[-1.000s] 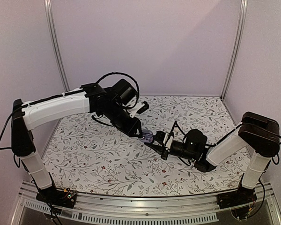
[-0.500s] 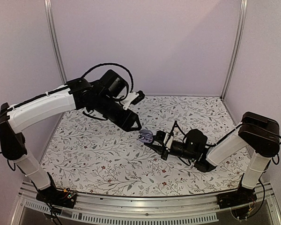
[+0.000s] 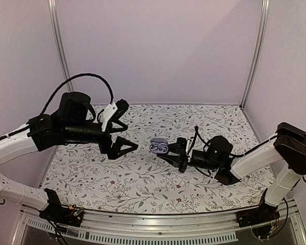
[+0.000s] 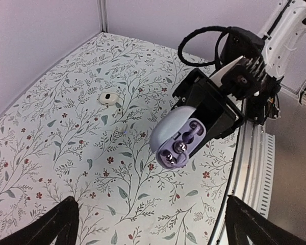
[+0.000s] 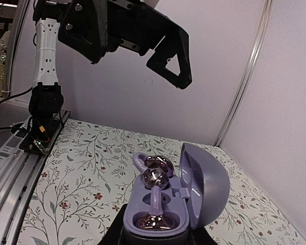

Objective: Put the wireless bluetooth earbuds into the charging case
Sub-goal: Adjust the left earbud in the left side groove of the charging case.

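Closest to the right wrist camera, the lavender charging case is clamped by its base in the right pincer, its lid swung open to the right, and is held up over the middle of the floral tabletop. Glossy purple earbuds lie in its wells with one stem standing up; whether they are fully seated I cannot tell. This view shows the lid's hollow and hinge, while the top view gives only a small pale shape. Beyond the case, the left pincer hangs spread wide and holds nothing. Only the left wrist view catches a small white object lying farther off on the tabletop
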`<move>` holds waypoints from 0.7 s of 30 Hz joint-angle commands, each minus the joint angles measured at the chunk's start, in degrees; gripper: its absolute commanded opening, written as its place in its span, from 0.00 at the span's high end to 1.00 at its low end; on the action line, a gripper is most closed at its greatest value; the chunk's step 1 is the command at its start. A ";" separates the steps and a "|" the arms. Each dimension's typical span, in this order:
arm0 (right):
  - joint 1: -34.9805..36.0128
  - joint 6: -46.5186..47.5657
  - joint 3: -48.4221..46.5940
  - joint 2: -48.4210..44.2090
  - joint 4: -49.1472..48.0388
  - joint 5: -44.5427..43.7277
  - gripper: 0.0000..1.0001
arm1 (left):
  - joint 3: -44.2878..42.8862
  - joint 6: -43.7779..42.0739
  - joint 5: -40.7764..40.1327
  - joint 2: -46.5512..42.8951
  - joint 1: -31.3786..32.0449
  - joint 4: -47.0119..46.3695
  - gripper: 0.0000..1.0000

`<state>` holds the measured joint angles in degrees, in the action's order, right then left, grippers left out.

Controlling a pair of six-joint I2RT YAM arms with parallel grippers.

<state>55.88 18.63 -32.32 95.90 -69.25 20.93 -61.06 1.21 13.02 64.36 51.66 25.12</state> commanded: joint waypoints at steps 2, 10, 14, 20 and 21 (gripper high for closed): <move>0.29 -4.54 -1.11 -3.32 2.80 6.06 1.00 | 5.33 -7.31 3.08 -5.31 1.34 -10.57 0.01; 0.33 -8.08 -2.36 -3.52 5.24 8.95 1.00 | 5.11 -17.78 -3.24 -5.47 8.24 -8.09 0.38; 0.30 -9.28 -2.92 -3.85 7.28 9.46 1.00 | 4.17 -23.46 -9.54 -4.14 13.66 -6.29 0.53; 0.33 -11.23 -3.65 -3.36 8.13 10.84 1.00 | 3.44 -28.06 -17.76 -0.97 19.42 -6.13 0.66; 0.29 -11.44 -3.78 -3.29 8.12 11.26 1.00 | 3.48 -28.23 -18.41 -0.47 19.71 -6.23 0.68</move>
<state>55.88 9.52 -34.46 93.58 -61.52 30.28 -56.42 -22.48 1.15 62.30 69.34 18.50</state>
